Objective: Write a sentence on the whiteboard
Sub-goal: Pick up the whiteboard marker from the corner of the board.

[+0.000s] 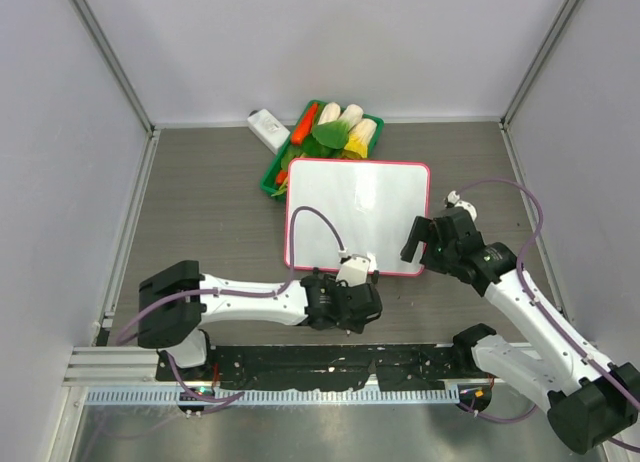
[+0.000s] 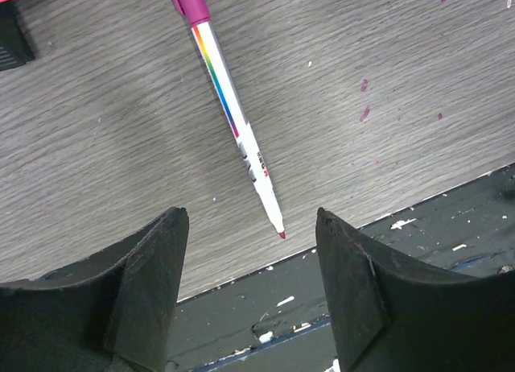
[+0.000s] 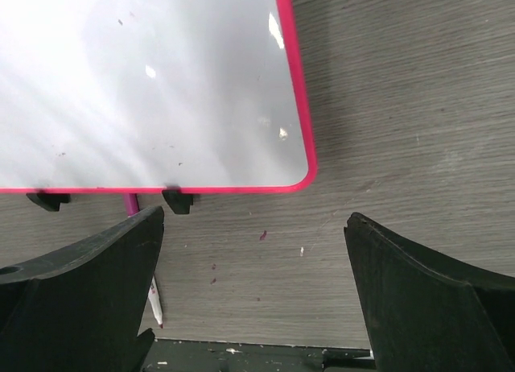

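Grey woodgrain table [image 1: 200, 202], glossy round-cornered whiteboard [image 1: 355, 207]

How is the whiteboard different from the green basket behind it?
The whiteboard is white with a pink rim; the green basket is green. The whiteboard is bigger than the green basket. The whiteboard is bare, with no writing on it, while the green basket is full of vegetables. Both are rectangular and lie on the table.
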`<move>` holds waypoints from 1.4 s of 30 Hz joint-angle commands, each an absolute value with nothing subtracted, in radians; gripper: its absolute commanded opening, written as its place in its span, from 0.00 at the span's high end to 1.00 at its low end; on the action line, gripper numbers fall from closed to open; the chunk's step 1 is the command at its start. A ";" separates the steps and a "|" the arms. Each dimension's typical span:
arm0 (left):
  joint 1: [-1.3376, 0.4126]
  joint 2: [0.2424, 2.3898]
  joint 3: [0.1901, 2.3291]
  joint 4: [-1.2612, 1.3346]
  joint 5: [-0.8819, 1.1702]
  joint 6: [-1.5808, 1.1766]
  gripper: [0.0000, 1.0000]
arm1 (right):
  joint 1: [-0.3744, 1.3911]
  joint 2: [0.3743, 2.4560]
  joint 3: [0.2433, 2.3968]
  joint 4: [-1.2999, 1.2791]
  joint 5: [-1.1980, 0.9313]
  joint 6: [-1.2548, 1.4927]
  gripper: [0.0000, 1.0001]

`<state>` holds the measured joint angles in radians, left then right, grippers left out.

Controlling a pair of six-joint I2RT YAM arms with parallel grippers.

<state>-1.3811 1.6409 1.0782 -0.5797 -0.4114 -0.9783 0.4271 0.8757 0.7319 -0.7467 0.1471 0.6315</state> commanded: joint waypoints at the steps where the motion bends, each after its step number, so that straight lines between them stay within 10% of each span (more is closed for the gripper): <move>1: -1.384 1.680 1.084 -0.532 -0.423 -0.997 0.33 | 0.384 0.902 0.805 -0.689 0.129 0.584 0.00; 12: -1.391 1.787 1.072 -0.508 -0.405 -1.006 0.54 | 0.273 0.962 0.873 -0.681 0.135 0.531 0.01; 20: -1.430 1.755 1.042 -0.580 -0.423 -1.028 1.00 | 0.252 0.951 0.896 -0.693 0.090 0.499 0.00; 42: -1.425 1.266 1.011 -0.674 -0.381 -1.016 1.00 | 0.253 0.896 0.888 -0.597 -0.208 0.445 0.01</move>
